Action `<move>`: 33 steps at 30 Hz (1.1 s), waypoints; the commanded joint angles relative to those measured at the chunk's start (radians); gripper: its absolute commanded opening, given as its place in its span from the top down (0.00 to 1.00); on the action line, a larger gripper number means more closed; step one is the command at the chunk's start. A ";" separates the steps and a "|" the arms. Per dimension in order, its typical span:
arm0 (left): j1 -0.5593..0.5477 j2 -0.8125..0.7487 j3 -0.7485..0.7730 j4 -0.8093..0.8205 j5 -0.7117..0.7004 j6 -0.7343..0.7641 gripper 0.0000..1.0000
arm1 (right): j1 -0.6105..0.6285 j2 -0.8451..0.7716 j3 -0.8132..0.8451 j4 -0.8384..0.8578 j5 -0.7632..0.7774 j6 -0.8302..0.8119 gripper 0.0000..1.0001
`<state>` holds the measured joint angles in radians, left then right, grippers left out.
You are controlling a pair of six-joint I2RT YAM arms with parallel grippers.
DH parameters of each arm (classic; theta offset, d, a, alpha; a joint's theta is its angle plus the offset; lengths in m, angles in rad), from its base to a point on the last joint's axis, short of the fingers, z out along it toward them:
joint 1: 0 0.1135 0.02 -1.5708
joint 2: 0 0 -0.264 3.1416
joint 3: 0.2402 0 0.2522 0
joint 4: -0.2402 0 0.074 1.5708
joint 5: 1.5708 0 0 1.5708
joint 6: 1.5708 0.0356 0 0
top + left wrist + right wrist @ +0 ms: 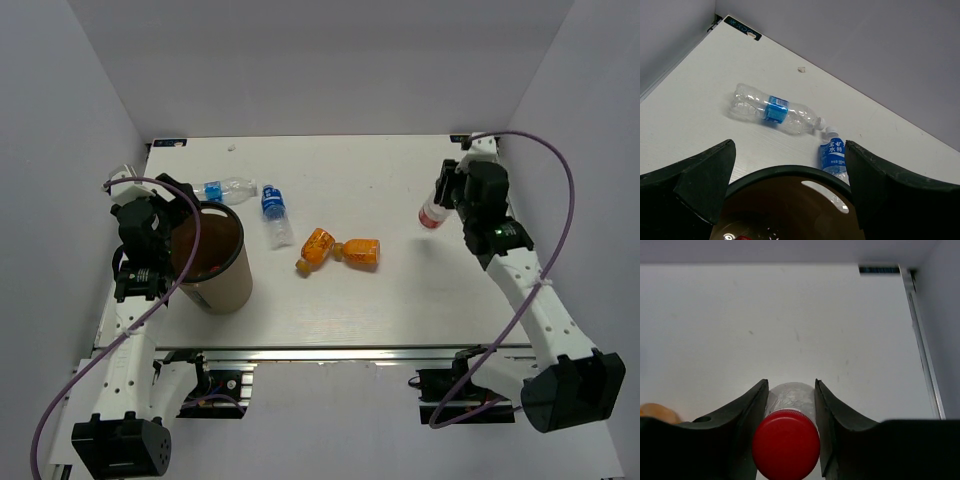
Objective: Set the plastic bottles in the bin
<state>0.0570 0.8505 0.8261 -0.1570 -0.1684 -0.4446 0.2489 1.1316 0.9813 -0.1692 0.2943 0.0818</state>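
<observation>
Red-cap bottle: far right, clamped just behind its cap by the right pincer. The bin stands near left with the left pincer spread wide and empty over its rim, blue bottles lying just beyond, orange ones mid worktop. Risk: so high a hold may let the bottle swing or slip on the crossing, and the left pincer crowding the bin's mouth invites a clash. Obscured: the bottle's lower body, whether it touches the worktop, the bin's contents.

bright even light, soft shadows, motion blur in the right wrist view
</observation>
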 commanded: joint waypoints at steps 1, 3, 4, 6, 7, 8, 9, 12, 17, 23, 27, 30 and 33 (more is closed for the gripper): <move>0.001 -0.008 0.007 0.002 -0.005 0.009 0.02 | 0.004 -0.093 0.175 0.117 -0.225 -0.049 0.96; 0.001 -0.008 0.004 0.010 0.006 0.007 0.02 | 0.006 -0.087 0.268 0.132 -0.470 -0.057 0.98; 0.001 -0.007 0.004 0.010 0.006 0.006 0.02 | 0.010 -0.066 0.302 0.135 -0.568 -0.053 0.98; 0.001 -0.005 0.008 0.001 -0.003 0.000 0.02 | 0.026 -0.038 0.351 0.158 -0.849 -0.015 0.99; 0.001 -0.001 0.011 -0.001 -0.016 -0.002 0.02 | 0.067 -0.008 0.382 0.225 -0.932 0.015 1.00; 0.001 0.001 0.018 -0.010 -0.023 -0.003 0.02 | 0.096 0.006 0.396 0.252 -1.027 0.024 1.00; 0.001 0.002 0.021 -0.012 -0.028 -0.005 0.02 | 0.133 0.022 0.407 0.272 -1.040 0.026 1.00; 0.001 0.015 0.037 -0.019 -0.029 -0.023 0.02 | 0.304 0.069 0.428 0.348 -1.017 -0.026 1.00; 0.003 0.041 0.068 -0.065 -0.104 -0.063 0.02 | 0.476 0.180 0.463 0.528 -1.011 -0.011 1.00; 0.001 0.018 0.084 -0.075 -0.137 -0.075 0.02 | 0.612 0.339 0.612 0.559 -1.009 -0.048 1.00; 0.001 0.005 0.082 -0.084 -0.138 -0.074 0.02 | 0.659 0.413 0.658 0.579 -0.989 -0.050 1.00; 0.001 0.007 0.082 -0.088 -0.152 -0.074 0.02 | 0.684 0.463 0.692 0.567 -0.985 -0.057 1.00; 0.001 0.004 0.087 -0.087 -0.152 -0.074 0.02 | 0.730 0.526 0.741 0.495 -0.951 -0.123 1.00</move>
<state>0.0570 0.8730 0.8730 -0.2352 -0.3031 -0.5140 0.9413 1.6180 1.6562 0.3138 -0.6891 0.0223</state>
